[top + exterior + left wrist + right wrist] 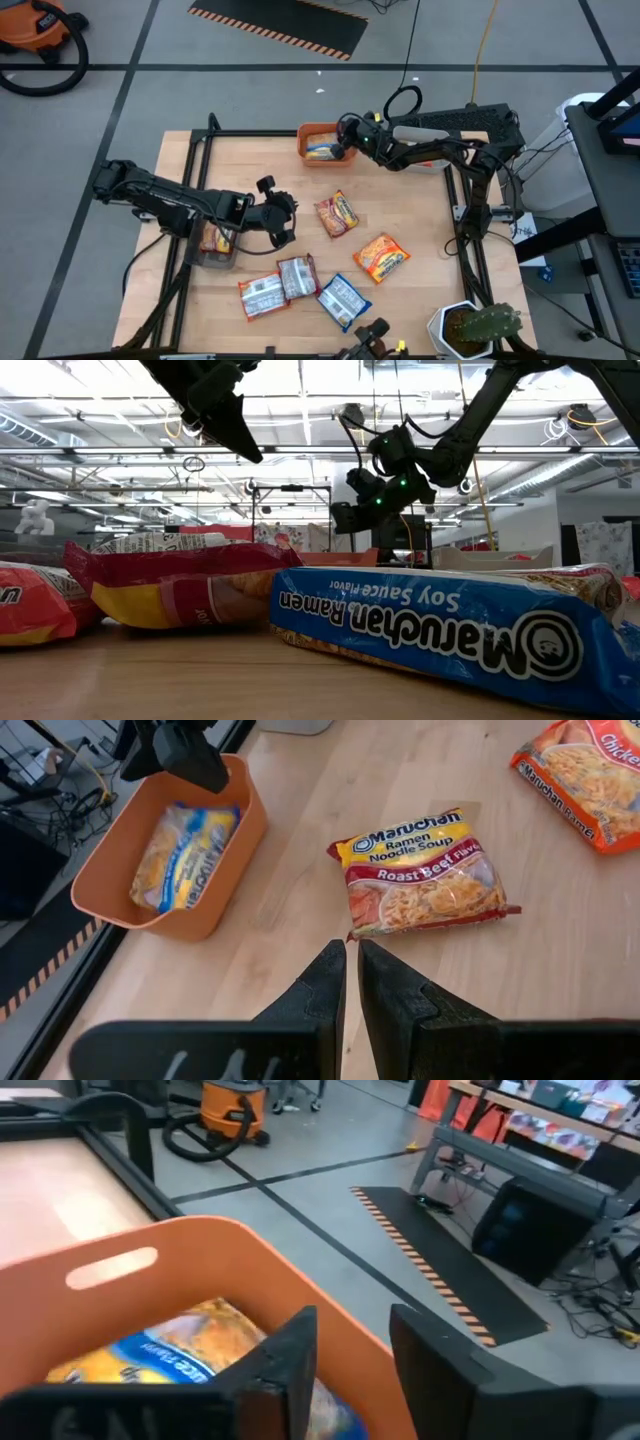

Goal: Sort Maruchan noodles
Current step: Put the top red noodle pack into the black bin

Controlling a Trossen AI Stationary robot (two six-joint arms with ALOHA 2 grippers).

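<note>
Pale wooden table (420,215) inside a black frame carries Maruchan packets under two dark arms. At the far edge, the right gripper (347,138) hovers over an orange bin (312,133), fingers parted above a yellow-blue packet (322,150) lying inside. The left gripper (281,216) reaches high from the left side, fingers pressed together and empty, pointing toward a packet reading "Maruchan Ramen Noodle Soup, Roast Beef Flavor" (423,871) at mid-table. Right of it lies an orange packet (381,256). Near the front edge sit two silver-red packets (281,285) and a blue one reading "Maruchan Ramen, Soy Sauce Flavor" (440,625). Another packet fills a grey bin (217,260) beneath the left arm.
</note>
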